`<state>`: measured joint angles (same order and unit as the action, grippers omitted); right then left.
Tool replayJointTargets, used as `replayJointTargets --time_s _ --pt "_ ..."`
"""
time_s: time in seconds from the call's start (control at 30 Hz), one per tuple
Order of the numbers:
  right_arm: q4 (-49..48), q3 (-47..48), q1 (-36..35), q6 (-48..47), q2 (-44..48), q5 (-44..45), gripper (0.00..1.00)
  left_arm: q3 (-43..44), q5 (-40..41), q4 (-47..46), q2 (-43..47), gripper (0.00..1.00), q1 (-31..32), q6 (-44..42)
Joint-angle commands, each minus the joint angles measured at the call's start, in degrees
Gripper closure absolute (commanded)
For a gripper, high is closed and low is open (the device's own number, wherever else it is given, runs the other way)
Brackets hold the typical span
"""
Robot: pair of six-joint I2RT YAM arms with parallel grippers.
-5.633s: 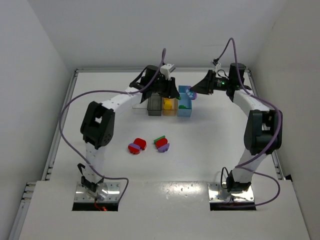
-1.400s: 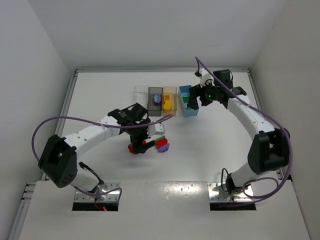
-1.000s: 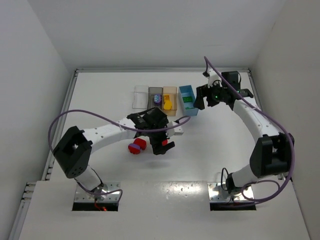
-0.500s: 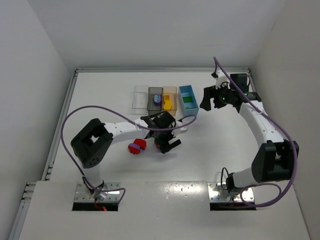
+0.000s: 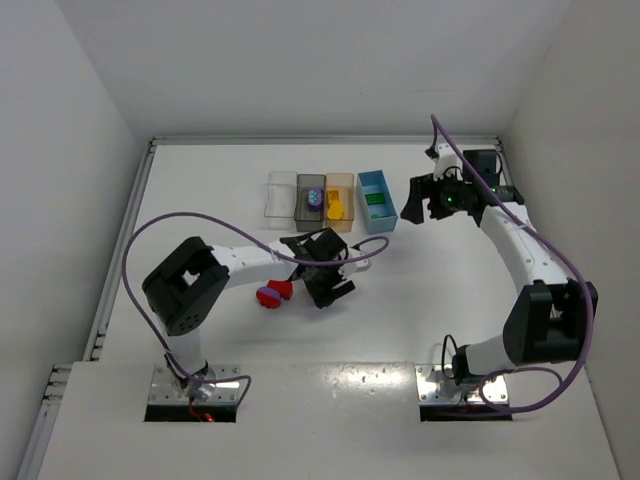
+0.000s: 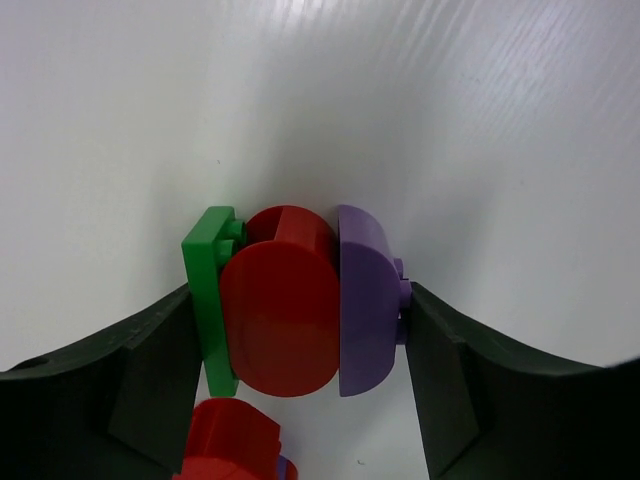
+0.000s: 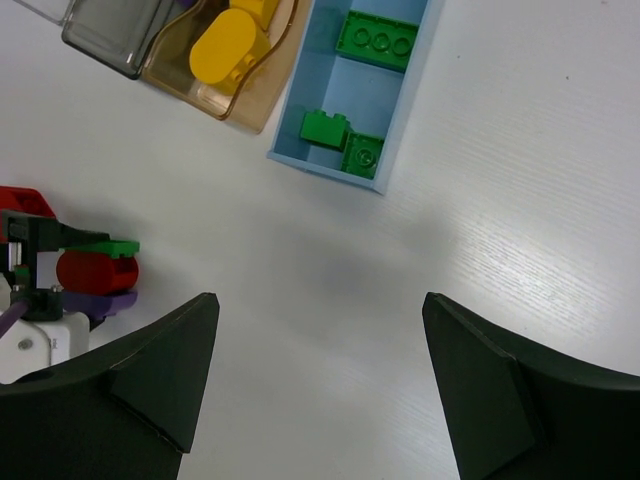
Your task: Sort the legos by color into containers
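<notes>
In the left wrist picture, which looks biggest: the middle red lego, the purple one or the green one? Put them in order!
1. Red lego: biggest by far.
2. Purple lego.
3. Green lego: as tall as the purple, but thinner, so slightly smaller.

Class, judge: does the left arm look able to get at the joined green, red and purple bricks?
Probably yes: the left gripper sits around the cluster, fingers seemingly touching its green and purple sides; nothing intervenes.

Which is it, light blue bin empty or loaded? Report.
Loaded, not full: three green bricks lie inside the light blue bin, blue floor showing between them.
</notes>
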<state>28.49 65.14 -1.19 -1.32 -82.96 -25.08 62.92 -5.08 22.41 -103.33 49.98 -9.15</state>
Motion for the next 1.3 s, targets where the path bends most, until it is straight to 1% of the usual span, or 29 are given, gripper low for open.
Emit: replayJointTargets --time_s 0.0,0.07,0.1,0.13,0.17,0.2,0.23,0.3,0.33,0.37,0.4,0.57,0.67,0.73,0.83,0.97,1.0,1.17,1.27 --pt "-1.3 -0.2 0.4 1.7 1.7 -3.0 0.17 -2.4 -1.2 -0.2 3.5 0.44 -1.8 -1.0" --pt "-1.3 -0.2 0.4 3.3 0.5 -4.9 0.17 -3.8 -2.8 0.3 5.1 0.50 -2.3 -2.3" --pt "-1.9 -0.7 0.4 4.3 0.5 -7.6 0.17 -3.9 -4.0 0.3 5.7 0.54 -2.9 -2.3" --pt "-2.7 -0.7 0.9 5.4 0.5 -9.4 0.17 -4.5 -4.8 0.3 7.6 0.56 -3.0 -2.3" --pt "-3.3 -2.0 0.9 8.5 -0.2 -14.3 0.17 -4.5 -6.2 0.3 8.8 0.56 -4.3 -2.3" --pt "-4.3 -2.7 0.9 10.8 -0.2 -17.1 0.17 -5.2 -7.7 -0.3 10.5 0.57 -4.9 -2.3" --pt "-7.3 -3.6 1.4 16.2 -0.9 -23.4 0.17 -5.7 -9.8 -3.7 14.7 0.57 -5.5 -1.4" --pt "-11.8 -7.0 1.5 22.2 -0.9 -29.3 0.17 -7.3 -11.6 -7.9 19.4 0.57 -6.7 1.2" --pt "-16.5 -8.9 0.4 25.2 -0.9 -32.4 0.17 -7.3 -11.6 -9.9 21.4 0.57 -6.7 1.9" --pt "-17.8 -9.4 0.4 28.4 -0.9 -32.4 0.17 -7.8 -12.1 -13.1 24.4 0.57 -6.7 3.2" --pt "-18.9 -9.4 -1.3 29.3 -0.9 -32.4 0.17 -7.8 -12.1 -14.2 25.3 0.57 -6.7 4.0" --pt "-18.4 -6.6 -4.6 29.9 -1.6 -29.7 0.17 -2.0 -12.1 -14.2 24.1 0.57 -6.7 5.9" --pt "-17.6 -4.2 -6.1 29.9 -2.8 -28.3 0.17 -0.1 -12.1 -13.7 23.4 0.57 -6.7 6.4" --pt "-16.5 -2.2 -8.1 28.8 -3.3 -26.2 0.17 0.6 -12.1 -13.7 22.3 0.57 -6.7 6.4" --pt "-13.6 -0.1 -10.0 26.0 -4.0 -23.4 0.17 1.9 -12.1 -13.7 21.6 0.54 -6.7 6.4" --pt "-10.2 1.7 -12.4 22.3 -4.5 -19.6 0.17 3.0 -12.1 -13.7 20.4 0.54 -6.7 6.4" --pt "-10.2 1.7 -12.4 22.3 -5.0 -19.0 0.19 3.6 -12.1 -13.7 20.4 0.54 -6.7 5.9" --pt "-9.0 1.7 -13.8 21.5 -6.9 -19.6 0.20 4.8 -12.1 -13.7 20.4 0.54 -6.7 5.4" --pt "-9.5 2.3 -14.4 22.1 -7.6 -21.5 0.23 5.3 -12.1 -13.7 20.4 0.54 -6.7 5.4"
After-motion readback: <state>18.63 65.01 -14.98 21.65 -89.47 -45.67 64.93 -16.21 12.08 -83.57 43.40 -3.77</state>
